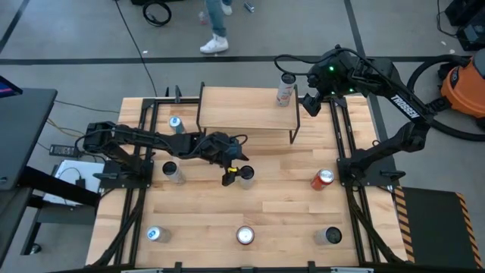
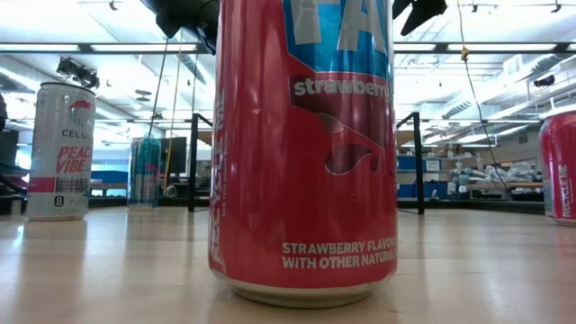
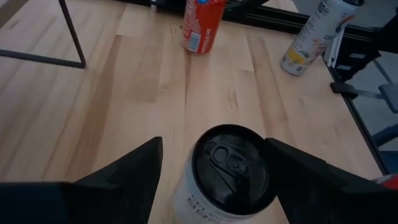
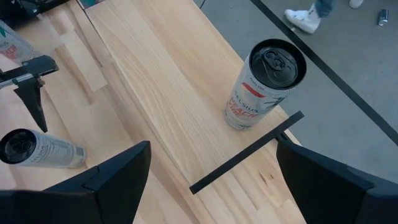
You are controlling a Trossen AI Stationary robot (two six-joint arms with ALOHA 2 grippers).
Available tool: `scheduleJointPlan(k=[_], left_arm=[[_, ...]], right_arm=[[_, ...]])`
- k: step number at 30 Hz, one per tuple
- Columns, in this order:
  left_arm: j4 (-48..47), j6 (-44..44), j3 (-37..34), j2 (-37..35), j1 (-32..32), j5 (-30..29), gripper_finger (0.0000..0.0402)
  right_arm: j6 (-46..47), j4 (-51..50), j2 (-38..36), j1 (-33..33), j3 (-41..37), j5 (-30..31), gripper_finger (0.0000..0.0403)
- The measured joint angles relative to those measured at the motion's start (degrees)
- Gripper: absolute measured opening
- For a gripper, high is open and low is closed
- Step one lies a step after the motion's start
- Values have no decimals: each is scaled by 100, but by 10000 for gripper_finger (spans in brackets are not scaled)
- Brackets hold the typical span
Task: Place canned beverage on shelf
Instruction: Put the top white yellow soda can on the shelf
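The shelf (image 1: 246, 110), a light wooden board on thin black legs, stands at the table's far middle. A white canned beverage (image 1: 286, 89) stands upright on the board's far right corner (image 4: 264, 84). My right gripper (image 1: 311, 102) hangs open above the shelf's right end, apart from that can (image 4: 211, 180). My left gripper (image 1: 235, 174) is open near the table's middle. Its fingers stand on either side of a black-topped white can (image 3: 230, 171), which stands upright on the table (image 1: 246, 176). My left gripper comes at the black-topped can slanting down from the table's left. Bare wood shows between one finger (image 3: 134, 171) and the can's side. The other finger (image 3: 292, 165) meets the can's rim in the wrist view; I cannot tell whether it touches.
Several more cans stand on the table: a red one (image 1: 323, 179) at the right, two at the left (image 1: 173, 172) (image 1: 176, 125), and three along the near edge (image 1: 155, 235) (image 1: 245, 236) (image 1: 330, 236). A person's foot (image 1: 216, 44) shows on the floor beyond the table.
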Motion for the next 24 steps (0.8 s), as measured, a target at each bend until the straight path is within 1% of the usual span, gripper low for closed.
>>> scheduleJointPlan(k=[16, 24], left_arm=[[81, 2, 0, 0, 2, -4, 282], [419, -907, 0, 2, -72, 61, 282]], right_arm=[[0, -4, 0, 0, 0, 0, 358], [-20, -44, 0, 0, 0, 0, 358]])
